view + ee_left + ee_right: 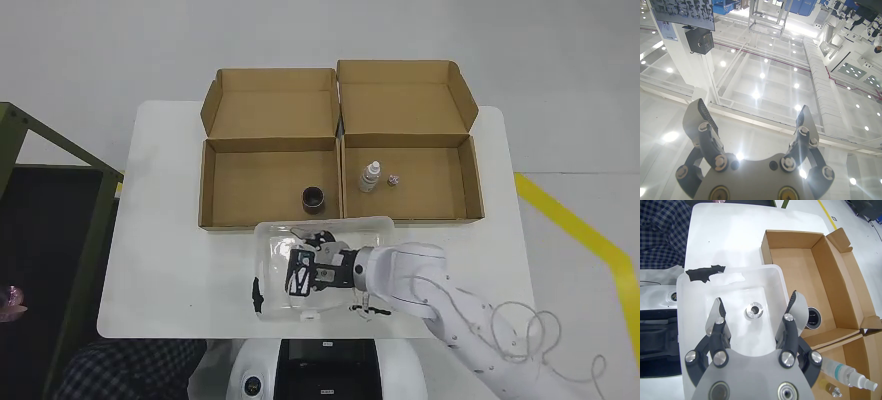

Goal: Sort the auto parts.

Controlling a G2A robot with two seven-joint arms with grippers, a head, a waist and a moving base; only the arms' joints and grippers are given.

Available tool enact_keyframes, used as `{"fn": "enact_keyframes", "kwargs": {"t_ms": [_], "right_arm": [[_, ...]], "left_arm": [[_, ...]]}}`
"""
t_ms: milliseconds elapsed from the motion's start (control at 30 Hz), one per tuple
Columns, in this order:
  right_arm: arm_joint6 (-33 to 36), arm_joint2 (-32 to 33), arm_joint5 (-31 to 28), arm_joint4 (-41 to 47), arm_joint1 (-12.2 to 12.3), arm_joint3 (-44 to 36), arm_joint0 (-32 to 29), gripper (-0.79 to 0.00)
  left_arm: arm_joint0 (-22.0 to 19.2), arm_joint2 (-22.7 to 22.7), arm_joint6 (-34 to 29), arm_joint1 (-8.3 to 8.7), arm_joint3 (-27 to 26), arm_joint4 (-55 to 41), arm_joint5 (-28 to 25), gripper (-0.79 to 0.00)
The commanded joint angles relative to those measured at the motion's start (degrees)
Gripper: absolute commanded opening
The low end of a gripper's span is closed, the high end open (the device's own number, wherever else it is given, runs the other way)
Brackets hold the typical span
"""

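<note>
A white table (160,260) stands between a green frame (70,147) and a yellow floor line (580,232).

Bare floor lies all round the metal ring (754,312) in the clear bin (772,266), walled on every side, under the spread right pincer (757,296). The left box (800,275) is free but for a black bearing (813,317) by its near wall; a spray bottle (844,374) sits in the right box (435,190).

A white table (160,250) stands on pale grey floor (100,50) crossed by a yellow line (575,228).
</note>
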Motion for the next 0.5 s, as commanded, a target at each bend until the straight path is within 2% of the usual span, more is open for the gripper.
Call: {"fn": "enact_keyframes", "kwargs": {"t_ms": [0, 467], "right_arm": [[-0.5, -0.2, 0.0, -0.5, -0.1, 1.2, 0.3, -0.194], [-1.3, -2.5, -0.3, -2.6, -0.7, 5.7, 1.2, -0.185]], "left_arm": [[0.0, 0.0, 0.0, 0.00, 0.0, 0.0, 0.0, 0.000], [0.0, 0.0, 0.0, 0.00, 0.0, 0.0, 0.0, 0.000]]}}
